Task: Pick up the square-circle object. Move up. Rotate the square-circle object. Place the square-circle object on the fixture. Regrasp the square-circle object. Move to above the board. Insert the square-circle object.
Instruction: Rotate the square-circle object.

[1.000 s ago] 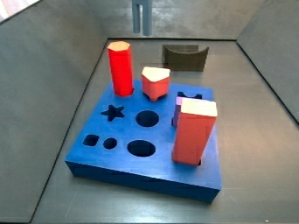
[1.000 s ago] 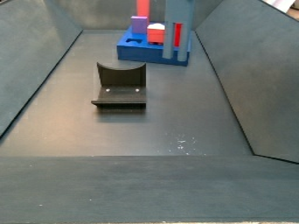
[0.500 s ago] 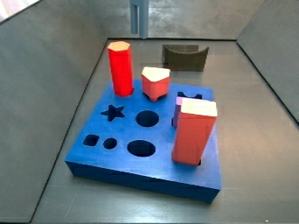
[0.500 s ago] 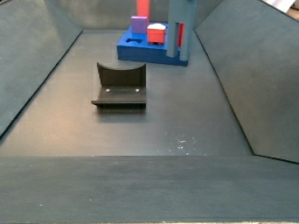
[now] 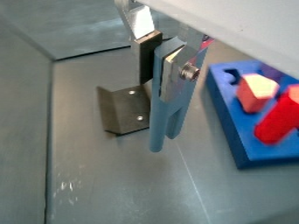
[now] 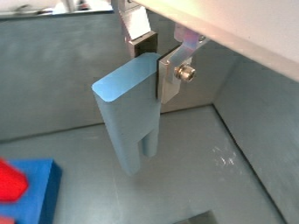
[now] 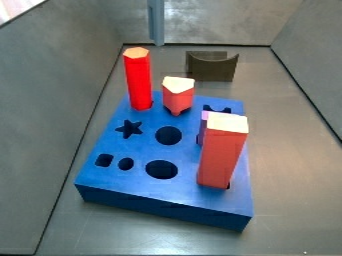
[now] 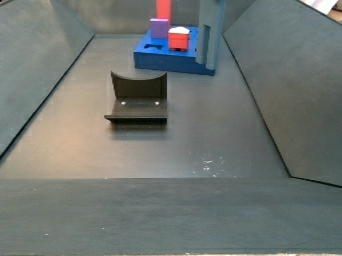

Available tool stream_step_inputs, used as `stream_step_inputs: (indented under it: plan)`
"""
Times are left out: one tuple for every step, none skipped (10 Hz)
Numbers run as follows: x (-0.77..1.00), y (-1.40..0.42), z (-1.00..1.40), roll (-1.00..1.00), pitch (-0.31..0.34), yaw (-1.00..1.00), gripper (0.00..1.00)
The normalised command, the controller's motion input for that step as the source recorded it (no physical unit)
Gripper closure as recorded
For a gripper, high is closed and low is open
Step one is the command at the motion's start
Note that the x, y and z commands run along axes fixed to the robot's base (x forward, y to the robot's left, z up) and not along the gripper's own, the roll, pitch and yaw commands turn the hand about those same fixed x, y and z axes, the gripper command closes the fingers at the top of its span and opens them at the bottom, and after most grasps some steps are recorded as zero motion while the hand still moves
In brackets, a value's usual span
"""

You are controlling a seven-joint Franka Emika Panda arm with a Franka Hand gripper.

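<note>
Tool: tool [image 5: 163,61] pinches the square-circle object [image 5: 170,107] between silver plates, high above the floor; peg hangs down, upper centre in both wrist views [image 6: 131,114].
Side views: only the peg's two-legged lower end shows, at the top edge [image 7: 155,20] [image 8: 211,25].
Fixture: fixture [image 8: 136,97], dark, curved notch, alone mid-floor with open floor around.
Board: board [image 7: 134,170], blue slab with cut-outs, near the walls; red hexagonal column [image 7: 138,77] and big red block [image 7: 222,150] stand in it.
</note>
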Motion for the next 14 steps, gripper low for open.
stream_step_inputs:
  plan:
    - [-0.03, 0.02, 0.03, -0.14, 0.042, -0.68, 1.0]
    - [-0.02, 0.02, 0.03, -0.14, 0.041, -0.4, 1.0]
    - [-0.02, 0.02, 0.03, -0.14, 0.04, -0.26, 1.0]
    - [-0.02, 0.02, 0.03, -0.14, 0.039, -0.2, 1.0]
    - [0.0, 0.0, 0.0, -0.1, 0.026, -1.0, 1.0]
    - [0.0, 0.0, 0.0, -0.1, 0.027, -1.0, 1.0]
    - [0.0, 0.0, 0.0, -0.13, 0.035, -1.0, 1.0]
    - [0.0, 0.01, 0.0, -0.14, 0.036, -0.81, 1.0]
    - [0.0, 0.01, 0.01, -0.14, 0.034, -0.49, 1.0]
    - [0.0, 0.01, 0.01, -0.14, 0.032, -0.28, 1.0]
    - [0.0, 0.0, -1.0, -0.14, 0.032, -0.19, 1.0]
    - [0.0, 0.0, -1.0, -0.14, 0.027, -0.15, 1.0]
    - [0.02, 0.01, -1.0, -0.11, -0.02, -0.1, 1.0]
    - [0.02, 0.01, -1.0, -0.09, -0.034, -0.08, 1.0]
